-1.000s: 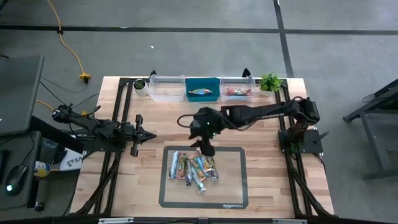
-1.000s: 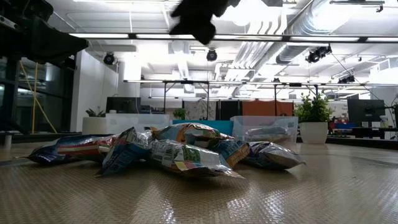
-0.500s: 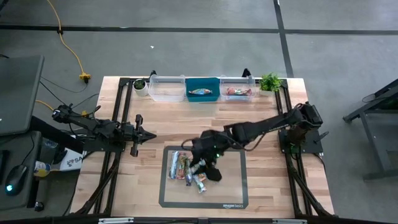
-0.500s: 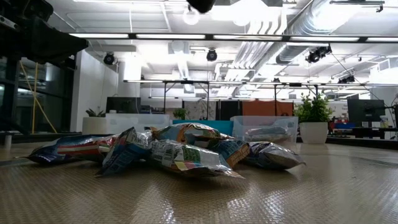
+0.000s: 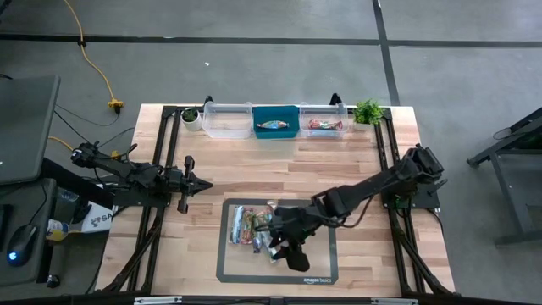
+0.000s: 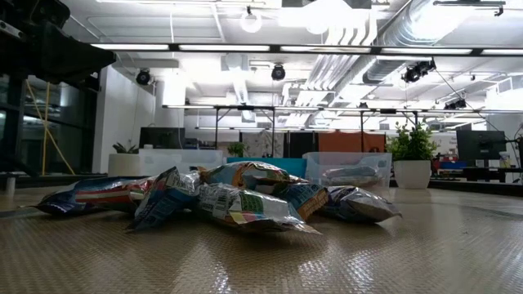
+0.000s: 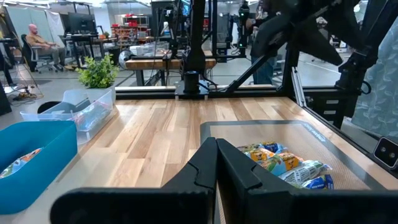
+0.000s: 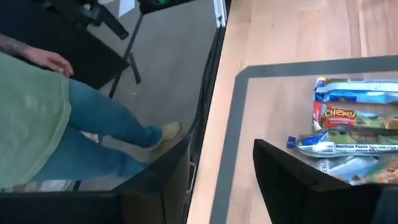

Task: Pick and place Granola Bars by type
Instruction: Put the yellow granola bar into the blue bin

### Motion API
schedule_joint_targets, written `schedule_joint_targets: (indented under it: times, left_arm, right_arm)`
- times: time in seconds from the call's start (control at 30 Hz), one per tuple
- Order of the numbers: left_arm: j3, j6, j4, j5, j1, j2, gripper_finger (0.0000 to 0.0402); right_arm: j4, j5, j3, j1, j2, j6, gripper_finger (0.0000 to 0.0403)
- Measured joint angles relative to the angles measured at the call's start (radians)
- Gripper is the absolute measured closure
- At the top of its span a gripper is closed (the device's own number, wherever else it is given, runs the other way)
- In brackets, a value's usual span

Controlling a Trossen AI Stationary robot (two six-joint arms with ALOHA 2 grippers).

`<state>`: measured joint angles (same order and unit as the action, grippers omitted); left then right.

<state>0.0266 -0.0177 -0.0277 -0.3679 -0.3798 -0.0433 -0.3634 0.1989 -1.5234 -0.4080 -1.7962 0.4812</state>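
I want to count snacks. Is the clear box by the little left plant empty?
Yes, empty. The clear box shows only bare bottom from above, with no bars.

Right arm is reaching far forward and low, right gripper [image 5: 282, 252] hanging with fingers parted, nothing between them; left gripper [image 5: 203, 184] is waiting closed, arm lying at the left side

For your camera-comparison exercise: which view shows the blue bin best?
The high view: the blue bin appears whole, one bar inside. The left wrist view shows one corner; the low view only a sliver behind the bars; the right wrist view, nothing.
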Motion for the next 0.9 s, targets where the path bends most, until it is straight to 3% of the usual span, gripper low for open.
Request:
schedule_joint_targets:
  times: [0.3,0.43,0.63,0.9]
  left_arm:
    - [0.000,0.000,0.000,0.000,0.000,0.000,0.0400]
    - [0.000,0.000,0.000,0.000,0.000,0.000,0.0400]
    - [0.000,0.000,0.000,0.000,0.000,0.000,0.0400]
    - [0.000,0.000,0.000,0.000,0.000,0.000,0.0400]
  right_arm:
    - [0.163,-0.054,0.000,-0.066,0.000,0.043,0.0242]
    - [0.244,-0.205,0.000,-0.073,0.000,0.206,0.0242]
    - [0.334,-0.354,0.000,-0.092,0.000,0.293,0.0242]
    - [0.299,-0.540,0.000,-0.103,-0.002,0.407,0.0242]
